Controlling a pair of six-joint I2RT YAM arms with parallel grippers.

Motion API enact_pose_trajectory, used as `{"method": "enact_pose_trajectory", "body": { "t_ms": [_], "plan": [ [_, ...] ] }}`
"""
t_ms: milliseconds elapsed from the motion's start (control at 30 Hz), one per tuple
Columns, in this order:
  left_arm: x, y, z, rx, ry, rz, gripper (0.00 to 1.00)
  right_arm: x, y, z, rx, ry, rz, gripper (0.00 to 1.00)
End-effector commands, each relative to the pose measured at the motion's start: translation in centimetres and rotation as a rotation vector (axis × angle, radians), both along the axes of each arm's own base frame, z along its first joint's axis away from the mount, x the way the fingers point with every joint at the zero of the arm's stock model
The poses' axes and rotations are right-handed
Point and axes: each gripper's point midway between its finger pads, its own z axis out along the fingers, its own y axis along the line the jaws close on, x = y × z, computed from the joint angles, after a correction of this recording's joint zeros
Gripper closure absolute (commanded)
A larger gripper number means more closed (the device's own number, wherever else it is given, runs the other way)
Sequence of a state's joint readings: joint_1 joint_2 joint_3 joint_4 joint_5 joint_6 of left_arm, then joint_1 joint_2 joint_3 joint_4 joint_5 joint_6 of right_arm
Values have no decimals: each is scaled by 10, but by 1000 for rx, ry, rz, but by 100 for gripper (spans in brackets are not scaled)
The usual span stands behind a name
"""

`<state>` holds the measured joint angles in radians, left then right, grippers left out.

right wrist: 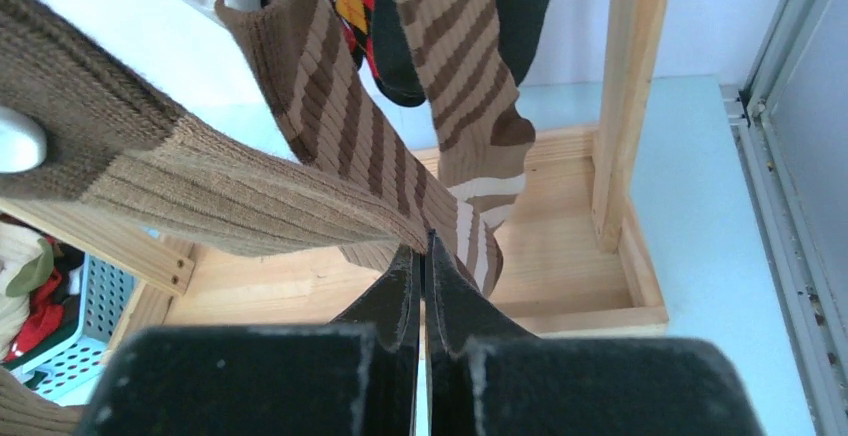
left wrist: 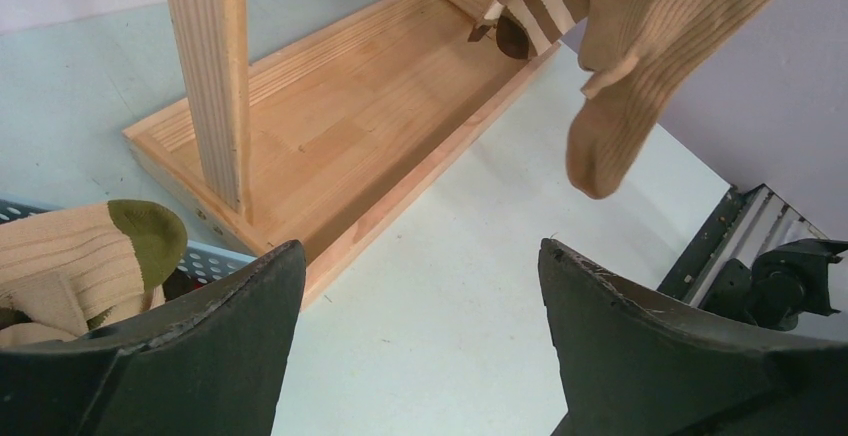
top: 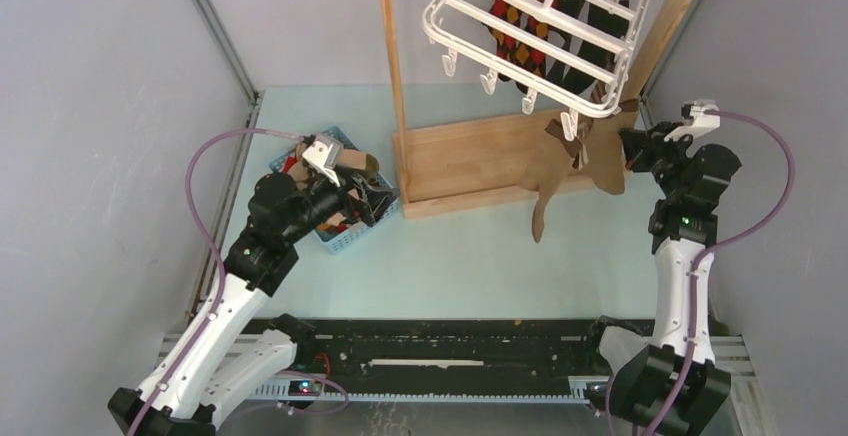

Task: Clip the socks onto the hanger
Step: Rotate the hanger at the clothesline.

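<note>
The white hanger (top: 540, 41) hangs by its hook from the wooden rail. Red-orange-black argyle socks (top: 520, 26) and black socks dangle under it. A plain tan sock (top: 560, 166) hangs from a front clip (top: 570, 124), its toe (left wrist: 600, 161) above the table. My right gripper (right wrist: 425, 246) is shut on this tan sock's (right wrist: 200, 196) edge, which stretches from the clip to the fingertips. Brown striped socks (right wrist: 450, 76) hang just behind. My left gripper (left wrist: 420, 251) is open and holds nothing, high over the table beside the basket.
A blue mesh basket (top: 345, 238) under my left wrist holds more socks, among them a tan one with an olive toe (left wrist: 110, 246). The wooden stand's tray base (left wrist: 350, 116) and upright post (left wrist: 210, 66) stand between the arms. Grey walls close both sides.
</note>
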<state>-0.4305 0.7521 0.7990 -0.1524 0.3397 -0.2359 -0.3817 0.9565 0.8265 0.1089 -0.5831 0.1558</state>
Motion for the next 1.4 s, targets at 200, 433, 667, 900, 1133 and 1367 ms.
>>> {"method": "enact_pose_trajectory", "body": {
  "t_ms": [200,433,667,900,1133,1367],
  "plan": [
    [1,-3,21,-37,-37,-13,11,28,-28,25,-30,-60,-47,100],
    [2,-8,23,-62,-30,-31,12,40,-36,33,-28,-79,-63,100],
    [6,-14,25,-92,-9,-47,12,62,-55,31,-8,-53,-113,100],
    [9,-19,28,-126,2,-57,13,80,-67,23,9,-24,-128,100],
    [15,-25,26,-140,36,-67,13,92,-71,24,-6,-23,-120,100],
    [24,-29,34,-178,37,-57,14,108,-83,19,8,2,-145,100]
  ]
}}
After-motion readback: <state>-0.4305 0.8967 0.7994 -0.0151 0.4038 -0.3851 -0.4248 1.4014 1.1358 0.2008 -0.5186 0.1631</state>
